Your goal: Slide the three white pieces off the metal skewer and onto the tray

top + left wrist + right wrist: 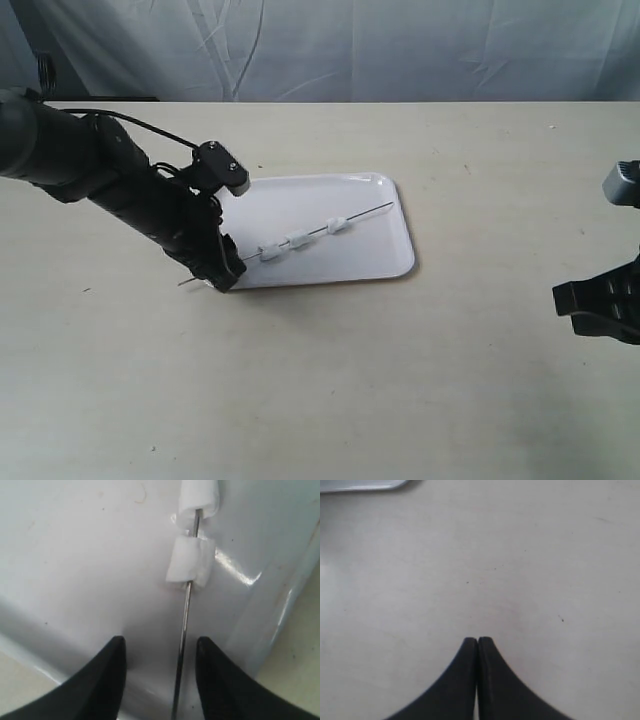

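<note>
The metal skewer [355, 217] lies slantwise over the white tray [385, 262], with three white pieces [298, 241] threaded on it. Its near end sticks out past the tray's left front corner. My left gripper [222, 272] is open at that end, and the rod [183, 640] runs between the two fingers without touching either. Two of the pieces [190, 562] show just ahead of the fingers in the left wrist view. My right gripper [585, 305] hangs far right over bare table, its black fingers [470, 652] pressed together on nothing.
A beige table [330, 390] carries the tray. A pale cloth backdrop [350, 45] hangs behind the table's far edge. A corner of the tray [360, 485] shows in the right wrist view.
</note>
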Tool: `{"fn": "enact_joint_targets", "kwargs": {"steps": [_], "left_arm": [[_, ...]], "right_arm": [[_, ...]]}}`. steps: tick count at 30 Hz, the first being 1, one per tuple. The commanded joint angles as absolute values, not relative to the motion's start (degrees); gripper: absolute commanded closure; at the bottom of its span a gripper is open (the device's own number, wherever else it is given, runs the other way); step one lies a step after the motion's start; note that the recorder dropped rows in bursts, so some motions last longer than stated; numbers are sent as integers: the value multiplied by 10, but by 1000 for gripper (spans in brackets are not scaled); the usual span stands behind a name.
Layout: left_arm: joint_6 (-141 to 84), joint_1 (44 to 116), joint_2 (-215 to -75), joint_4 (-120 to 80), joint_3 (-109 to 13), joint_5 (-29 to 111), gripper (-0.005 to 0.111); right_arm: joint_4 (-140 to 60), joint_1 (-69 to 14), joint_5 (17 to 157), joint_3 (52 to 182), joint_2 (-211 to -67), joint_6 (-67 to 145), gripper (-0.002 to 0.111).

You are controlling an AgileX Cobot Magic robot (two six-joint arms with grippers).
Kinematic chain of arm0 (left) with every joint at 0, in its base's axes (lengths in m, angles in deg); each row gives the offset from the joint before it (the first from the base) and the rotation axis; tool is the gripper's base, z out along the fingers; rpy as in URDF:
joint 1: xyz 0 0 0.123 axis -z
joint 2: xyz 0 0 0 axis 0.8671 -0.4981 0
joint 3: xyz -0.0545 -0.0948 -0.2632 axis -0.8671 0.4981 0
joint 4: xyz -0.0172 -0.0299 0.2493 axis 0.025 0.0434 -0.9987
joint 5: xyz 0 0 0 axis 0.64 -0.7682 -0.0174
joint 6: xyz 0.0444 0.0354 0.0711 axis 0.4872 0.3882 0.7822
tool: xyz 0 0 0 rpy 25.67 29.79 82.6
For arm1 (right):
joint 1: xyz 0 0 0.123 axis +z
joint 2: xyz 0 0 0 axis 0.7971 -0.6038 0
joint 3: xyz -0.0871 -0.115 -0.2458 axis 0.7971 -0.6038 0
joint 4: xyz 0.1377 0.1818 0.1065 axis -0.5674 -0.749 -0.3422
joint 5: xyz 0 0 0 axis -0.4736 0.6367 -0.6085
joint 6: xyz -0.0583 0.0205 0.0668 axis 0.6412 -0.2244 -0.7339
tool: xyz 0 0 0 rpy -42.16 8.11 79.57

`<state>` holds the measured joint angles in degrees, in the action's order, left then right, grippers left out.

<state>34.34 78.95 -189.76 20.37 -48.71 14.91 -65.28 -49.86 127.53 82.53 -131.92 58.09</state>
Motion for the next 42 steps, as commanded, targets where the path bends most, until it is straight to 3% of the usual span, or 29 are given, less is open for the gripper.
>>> {"fn": "enact_joint_targets", "kwargs": {"steps": [1,7,18,26,33,38,42], "left_arm": [[339,791,-1926,194,-483,142,71],[339,791,-1927,183,-497,94,107],[214,791,-1916,187,-546,5,107],[96,790,-1819,227,-555,-76,107],[94,790,-1759,350,-515,-217,107],[59,754,-1731,408,-413,-160,107],[253,723,-1645,650,-304,-61,107]], "right_arm": [[-655,-497,1267,829,-1319,583,109],[-656,-497,1255,829,-1319,583,109],[-659,-497,1246,829,-1319,593,109],[-729,-497,1197,829,-1319,635,109],[-995,-497,1180,829,-1320,823,109],[-1144,-497,1200,829,-1377,916,109],[-1350,-497,1293,829,-1469,1103,109]]}}
